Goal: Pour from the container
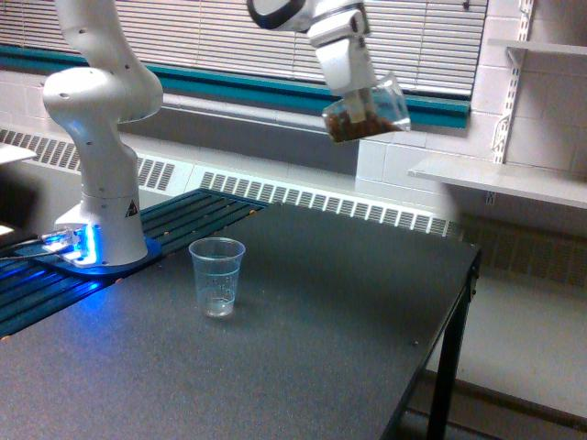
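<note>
The container (367,112), a small clear cup with brown pieces lying in it, hangs tilted high above the table at the upper middle of the exterior view. My gripper (356,90) is shut on it from the side, and its fingers are mostly hidden behind the cup. A clear tapered plastic cup (216,276) with printed marks stands upright and empty on the dark table (321,348), well below the container and toward the exterior view's left.
The arm's white base (103,183) stands at the exterior view's left with blue light at its foot. A white shelf (500,179) juts out at the exterior view's right. The table's edge (459,312) drops off at the right.
</note>
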You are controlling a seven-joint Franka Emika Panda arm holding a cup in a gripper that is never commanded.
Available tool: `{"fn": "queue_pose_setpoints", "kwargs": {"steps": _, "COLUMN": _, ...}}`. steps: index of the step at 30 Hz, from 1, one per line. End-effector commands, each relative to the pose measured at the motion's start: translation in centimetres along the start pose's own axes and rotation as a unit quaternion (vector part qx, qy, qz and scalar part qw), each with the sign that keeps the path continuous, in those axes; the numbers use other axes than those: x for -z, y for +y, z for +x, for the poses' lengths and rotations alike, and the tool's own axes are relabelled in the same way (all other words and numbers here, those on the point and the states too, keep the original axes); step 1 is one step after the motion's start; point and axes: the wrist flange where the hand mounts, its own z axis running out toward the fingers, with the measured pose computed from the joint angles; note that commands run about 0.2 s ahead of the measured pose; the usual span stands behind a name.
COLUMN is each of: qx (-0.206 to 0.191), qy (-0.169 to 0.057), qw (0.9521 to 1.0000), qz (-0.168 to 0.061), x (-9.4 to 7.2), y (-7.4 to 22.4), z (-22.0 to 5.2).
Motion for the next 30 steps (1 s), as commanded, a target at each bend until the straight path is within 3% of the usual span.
{"fn": "queue_pose_setpoints", "kwargs": {"steps": 1, "qx": 0.016, "qy": -0.004, "qw": 0.9998, "qz": -0.01, "x": 1.0, "y": 1.1, "z": -2.0}}
{"fn": "queue_pose_setpoints", "kwargs": {"steps": 12, "qx": 0.027, "qy": -0.022, "qw": 0.9988, "qz": -0.035, "x": 2.4, "y": 3.2, "z": -5.2}}
{"fn": "queue_pose_setpoints", "kwargs": {"steps": 30, "qx": 0.02, "qy": -0.029, "qw": 0.9972, "qz": -0.066, "x": 4.7, "y": 6.3, "z": -7.0}}
